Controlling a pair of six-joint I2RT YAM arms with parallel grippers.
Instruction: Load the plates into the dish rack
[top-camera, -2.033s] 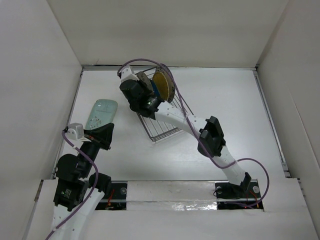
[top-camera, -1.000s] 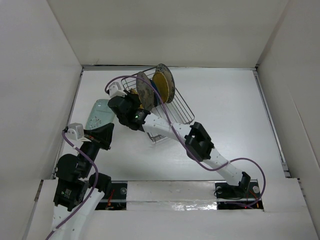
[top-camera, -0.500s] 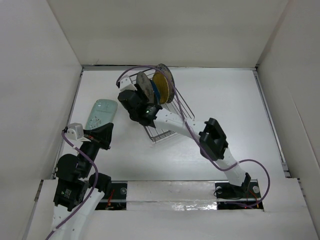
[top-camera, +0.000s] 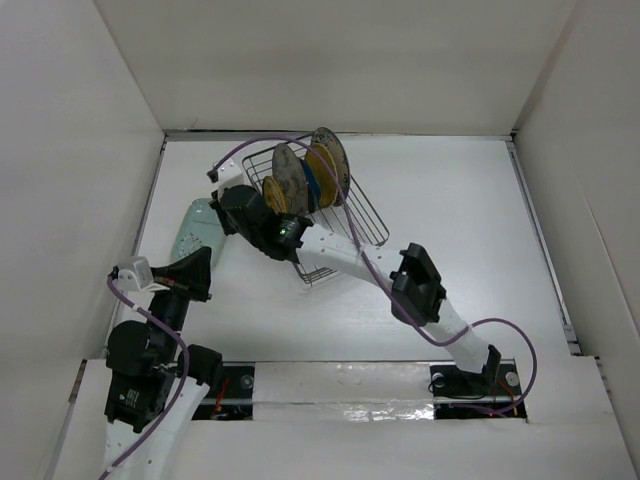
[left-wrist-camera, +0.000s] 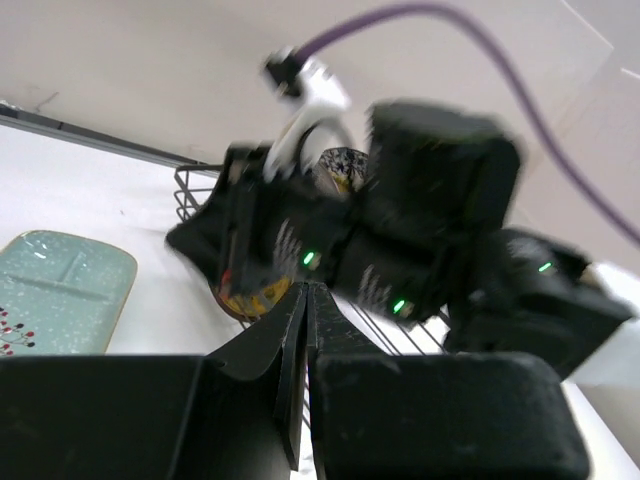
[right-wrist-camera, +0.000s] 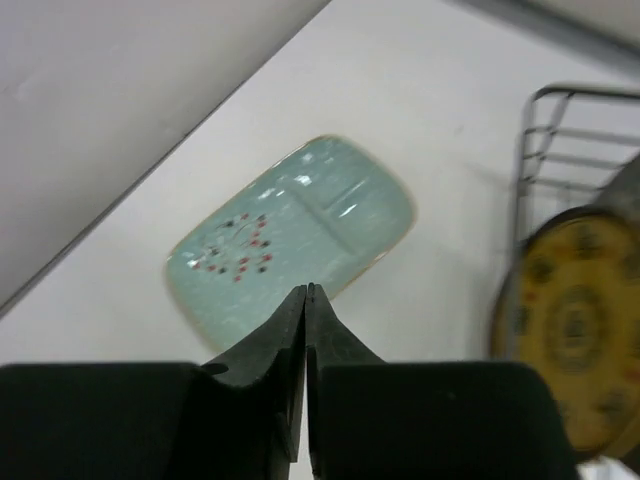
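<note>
The mint plate (right-wrist-camera: 290, 245) lies flat on the table (top-camera: 450, 200) just left of the dish rack (top-camera: 322, 270), its far end closest to the rack, straight ahead of the right gripper (right-wrist-camera: 306, 292), whose fingers are pressed together on nothing.

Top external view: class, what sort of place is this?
Probably a robot test cell, not a kitchen: a white table boxed by bare walls, a left arm and right arm bolted at its edge, a wire dish rack holding plates.
</note>
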